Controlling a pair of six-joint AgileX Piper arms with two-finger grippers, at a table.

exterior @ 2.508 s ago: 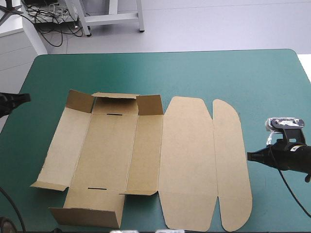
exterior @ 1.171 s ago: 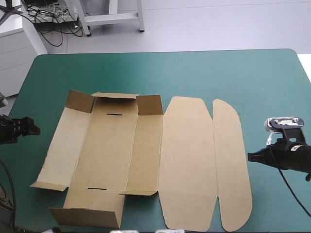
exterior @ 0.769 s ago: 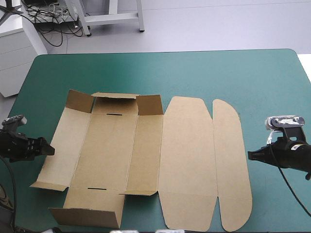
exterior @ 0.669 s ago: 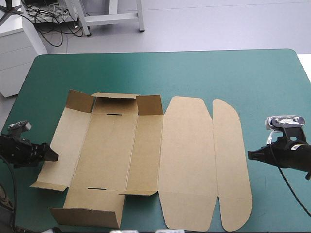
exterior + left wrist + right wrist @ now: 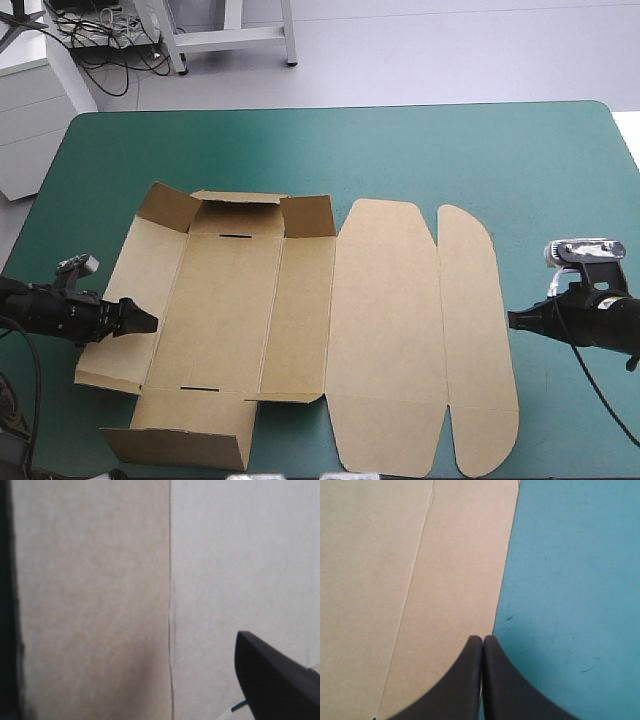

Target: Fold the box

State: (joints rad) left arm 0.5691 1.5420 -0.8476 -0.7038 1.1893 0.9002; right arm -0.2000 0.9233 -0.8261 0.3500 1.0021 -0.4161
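As box [image 5: 385, 330] lies long axis left-right, left pincer [image 5: 150, 322] apart, right pincer [image 5: 511, 320] together.

One box [image 5: 300, 320] of brown board lies on one bench [image 5: 480, 150]. There are two grippers, the left gripper [image 5: 146, 322] and the right gripper [image 5: 512, 320]. The box has two thin slots, the far slot [image 5: 236, 237] and the near slot [image 5: 195, 386], and two round-cornered panels, the wide panel [image 5: 385, 330] and the narrow panel [image 5: 478, 330].
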